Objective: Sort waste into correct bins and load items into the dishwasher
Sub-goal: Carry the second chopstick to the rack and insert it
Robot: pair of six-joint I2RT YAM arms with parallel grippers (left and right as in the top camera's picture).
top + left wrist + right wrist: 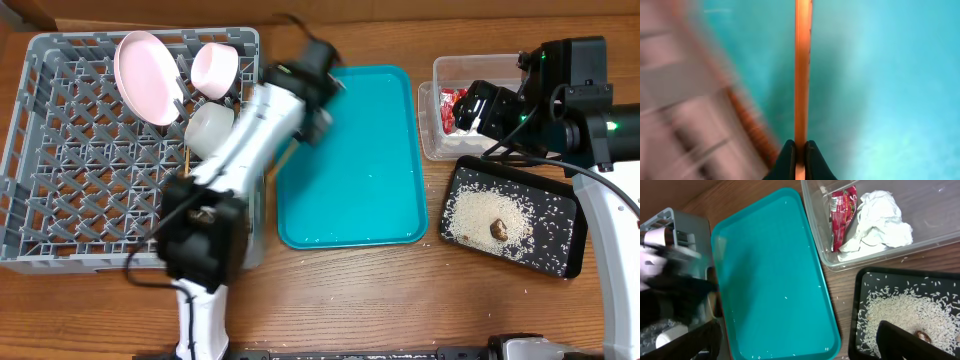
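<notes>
Left wrist view, left gripper (800,150) pinched narrow on thin wooden chopstick (802,75) over teal tray (890,75), right gripper (797,332) spread wide, empty, right of same tray, by clear tub (935,205).

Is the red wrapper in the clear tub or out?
In. The wrapper lies inside the tub, beside the tissue.

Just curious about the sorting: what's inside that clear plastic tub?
A red snack wrapper and a crumpled white tissue lie in the clear tub. Whatever sits beneath the tissue is covered.
</notes>
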